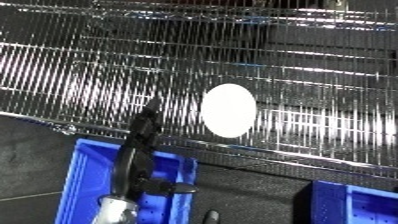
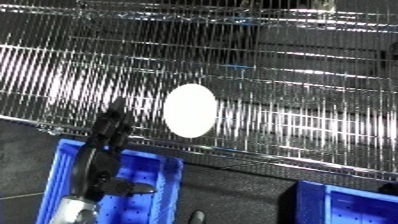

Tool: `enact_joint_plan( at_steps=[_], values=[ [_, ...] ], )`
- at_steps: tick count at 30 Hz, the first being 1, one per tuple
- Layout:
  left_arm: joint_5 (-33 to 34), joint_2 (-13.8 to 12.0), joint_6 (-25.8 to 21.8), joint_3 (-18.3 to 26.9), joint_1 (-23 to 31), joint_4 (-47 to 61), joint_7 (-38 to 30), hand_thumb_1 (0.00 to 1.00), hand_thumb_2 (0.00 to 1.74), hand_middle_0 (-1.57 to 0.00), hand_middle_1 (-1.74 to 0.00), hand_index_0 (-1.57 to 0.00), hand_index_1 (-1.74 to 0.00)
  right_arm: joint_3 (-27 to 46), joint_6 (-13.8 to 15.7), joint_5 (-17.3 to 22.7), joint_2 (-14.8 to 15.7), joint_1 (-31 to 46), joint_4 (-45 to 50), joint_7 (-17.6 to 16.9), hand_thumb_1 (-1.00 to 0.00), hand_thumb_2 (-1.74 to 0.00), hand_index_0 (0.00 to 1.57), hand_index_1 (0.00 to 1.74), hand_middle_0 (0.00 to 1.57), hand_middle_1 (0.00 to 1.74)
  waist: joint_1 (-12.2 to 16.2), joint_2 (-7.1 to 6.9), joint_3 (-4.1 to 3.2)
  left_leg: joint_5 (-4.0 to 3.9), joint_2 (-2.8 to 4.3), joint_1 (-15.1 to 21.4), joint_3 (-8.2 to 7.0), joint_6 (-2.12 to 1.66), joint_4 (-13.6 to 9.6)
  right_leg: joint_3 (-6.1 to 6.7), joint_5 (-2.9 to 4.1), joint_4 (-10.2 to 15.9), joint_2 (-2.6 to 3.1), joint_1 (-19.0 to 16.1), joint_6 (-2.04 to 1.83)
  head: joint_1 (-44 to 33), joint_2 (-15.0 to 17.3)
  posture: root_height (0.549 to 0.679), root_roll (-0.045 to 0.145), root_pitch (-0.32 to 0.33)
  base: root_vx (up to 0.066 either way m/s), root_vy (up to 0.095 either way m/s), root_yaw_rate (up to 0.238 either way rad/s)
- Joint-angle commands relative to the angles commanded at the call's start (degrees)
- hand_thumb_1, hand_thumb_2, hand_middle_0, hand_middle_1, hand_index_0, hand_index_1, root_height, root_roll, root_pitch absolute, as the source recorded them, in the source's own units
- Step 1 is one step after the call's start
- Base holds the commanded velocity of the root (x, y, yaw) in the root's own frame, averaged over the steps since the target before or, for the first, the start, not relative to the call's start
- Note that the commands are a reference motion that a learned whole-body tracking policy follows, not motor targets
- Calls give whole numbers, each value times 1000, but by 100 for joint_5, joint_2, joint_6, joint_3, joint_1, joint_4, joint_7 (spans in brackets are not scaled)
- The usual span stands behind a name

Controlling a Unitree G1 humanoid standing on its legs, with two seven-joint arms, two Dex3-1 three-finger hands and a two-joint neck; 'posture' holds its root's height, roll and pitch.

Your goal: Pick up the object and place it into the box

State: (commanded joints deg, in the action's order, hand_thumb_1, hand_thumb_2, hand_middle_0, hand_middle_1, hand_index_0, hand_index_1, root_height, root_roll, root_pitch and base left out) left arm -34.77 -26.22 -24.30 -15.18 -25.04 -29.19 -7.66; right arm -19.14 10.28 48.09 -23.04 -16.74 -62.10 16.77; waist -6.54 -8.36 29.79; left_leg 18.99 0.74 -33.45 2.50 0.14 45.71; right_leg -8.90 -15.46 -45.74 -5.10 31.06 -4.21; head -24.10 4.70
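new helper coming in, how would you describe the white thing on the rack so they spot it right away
Look at the shiny wire shelf filling the upper view. Near its front edge lies a white oval object, just right of the raised black hand. It is the only plain white shape there.

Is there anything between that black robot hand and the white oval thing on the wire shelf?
Nothing but bare wire shelf: in the left eye view, only shiny rods separate the black hand from the white oval object.
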Motion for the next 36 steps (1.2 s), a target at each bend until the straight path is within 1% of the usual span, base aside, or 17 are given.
enact_joint_plan(
  at_steps=[5, 10, 15, 22, 26, 31, 36],
  values=[
    [77, 41, 41, -71, -274, -286, -55, 0, 0, 0, 0, 0, 0, -72, -14, 20, 20, -46, 84, -20, 0, 0, 0, 0, 0, 0, 92, -48, 0, 29, 34, -132, 1, 9, 63, 27, 23, -42, 35, 152, -22, -13, -158, 625, -21, 80, -9, 9, -55],
    [85, 41, 53, -103, -585, -526, -21, 0, 0, 0, 0, 0, 0, -152, -50, 79, 47, -106, 194, -93, 0, 0, 0, 0, 0, 0, 195, -85, 0, 61, 74, -280, -11, 5, 141, 63, 48, -78, 61, 307, -39, -41, -250, 623, -25, 97, -10, 7, -50],
    [71, 57, 15, -138, -869, -632, -34, 0, 0, 0, 0, 0, 0, -206, -91, 159, 76, -112, 338, -214, 0, 0, 0, 0, 0, 0, 293, -104, 0, 97, 82, -373, -22, 8, 183, 106, 58, -96, 86, 421, -52, -87, -285, 622, -27, 111, 3, 12, -47],
    [121, 107, -26, -162, -1083, -632, -102, 0, 0, 0, 0, 0, 0, -230, -41, 231, 152, -33, 393, -286, 0, 0, 0, 0, 0, 0, 359, -121, 0, 157, 75, -391, -34, 12, 218, 126, 61, -74, 92, 441, -69, -106, -292, 623, -27, 119, 20, -2, -24],
    [141, 120, -38, -145, -1191, -594, -172, 0, 0, 0, 0, 0, 0, -252, -33, 230, 184, 30, 412, -292, 0, 0, 0, 0, 0, 0, 394, -126, 0, 185, 76, -361, -44, 9, 224, 141, 47, -56, 93, 415, -67, -174, -233, 624, -25, 119, 24, -2, -26],
    [197, 158, -22, -150, -1324, -581, -250, 0, 0, 0, 0, 0, 0, -289, 11, 235, 248, 96, 408, -299, 0, 0, 0, 0, 0, 0, 429, -123, 0, 198, 77, -333, -53, 10, 211, 149, 32, -51, 86, 405, -61, -131, -196, 624, -22, 119, 17, -11, 6],
    [185, 200, 19, -167, -1434, -635, -197, 250, 435, -393, -435, -393, -435, -309, 8, 274, 281, 82, 379, -308, 0, 0, 0, 0, 0, 0, 455, -126, 0, 212, 86, -306, -62, 3, 208, 150, 12, -51, 91, 391, -50, -154, -143, 625, -20, 119, 9, -14, -7]
  ],
)
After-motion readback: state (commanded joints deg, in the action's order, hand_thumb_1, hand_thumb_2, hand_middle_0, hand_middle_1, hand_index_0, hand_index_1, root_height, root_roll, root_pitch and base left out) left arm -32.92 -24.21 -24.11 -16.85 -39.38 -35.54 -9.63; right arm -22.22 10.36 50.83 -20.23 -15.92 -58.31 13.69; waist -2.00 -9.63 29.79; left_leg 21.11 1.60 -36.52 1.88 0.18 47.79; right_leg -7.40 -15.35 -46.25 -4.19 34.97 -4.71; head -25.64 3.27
